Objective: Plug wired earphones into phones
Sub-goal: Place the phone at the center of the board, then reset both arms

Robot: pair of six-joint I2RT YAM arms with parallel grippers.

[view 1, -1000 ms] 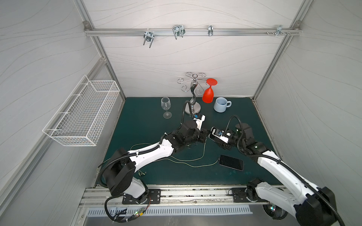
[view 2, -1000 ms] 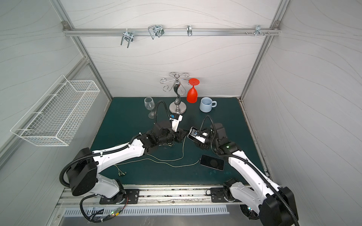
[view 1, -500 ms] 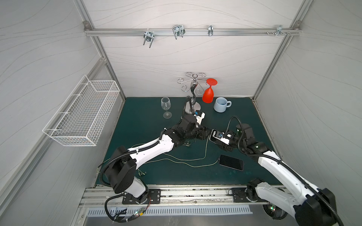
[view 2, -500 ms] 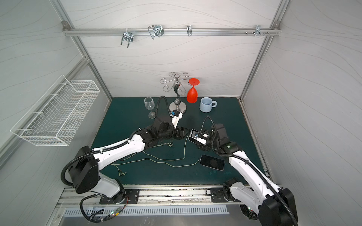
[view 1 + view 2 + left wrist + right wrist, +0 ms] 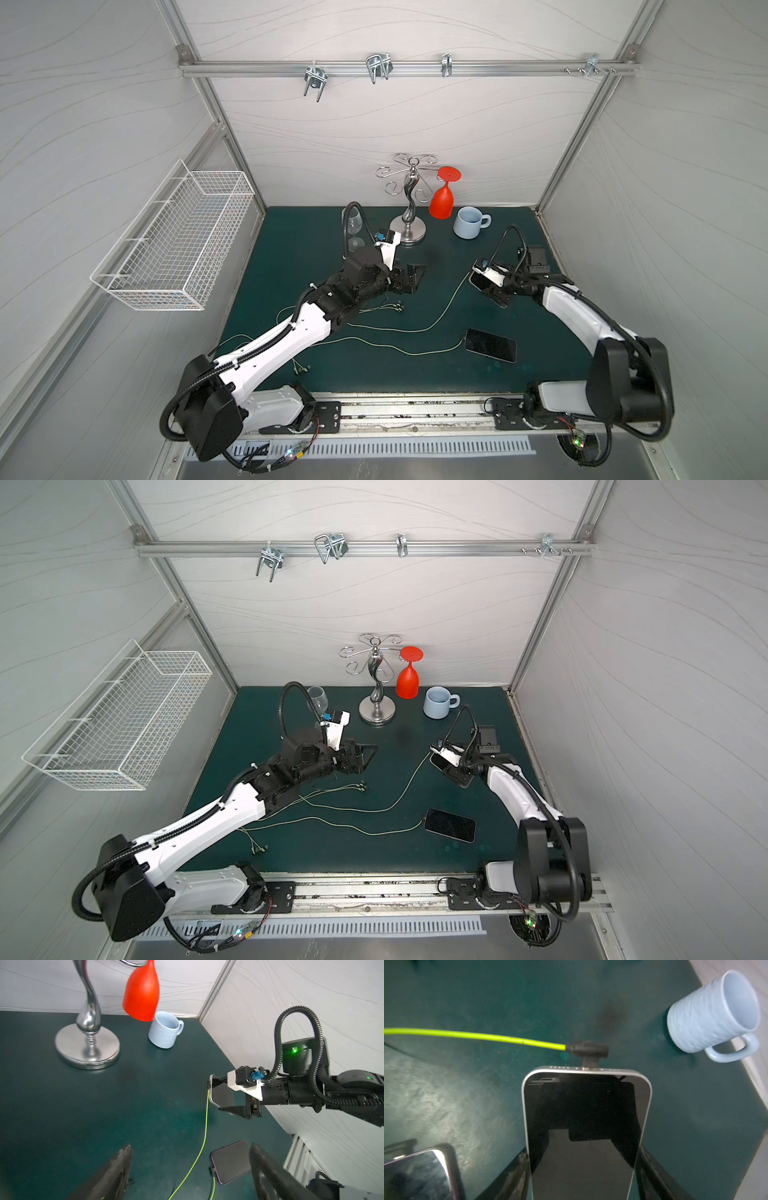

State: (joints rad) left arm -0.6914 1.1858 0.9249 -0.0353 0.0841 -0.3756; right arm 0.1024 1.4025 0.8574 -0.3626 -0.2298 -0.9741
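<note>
Between the left jaws, spread wide, nothing is held; ahead of them one earphone cable (image 5: 206, 1118) runs to its dark plug (image 5: 588, 1051), seated in the end of the raised phone (image 5: 586, 1126). The right jaws clamp that phone by its long edges, probably to steady the port clear of the worktop (image 5: 291, 232). Below them the second phone (image 5: 490, 345) lies flat, the other cable (image 5: 415, 354) already attached.
</note>
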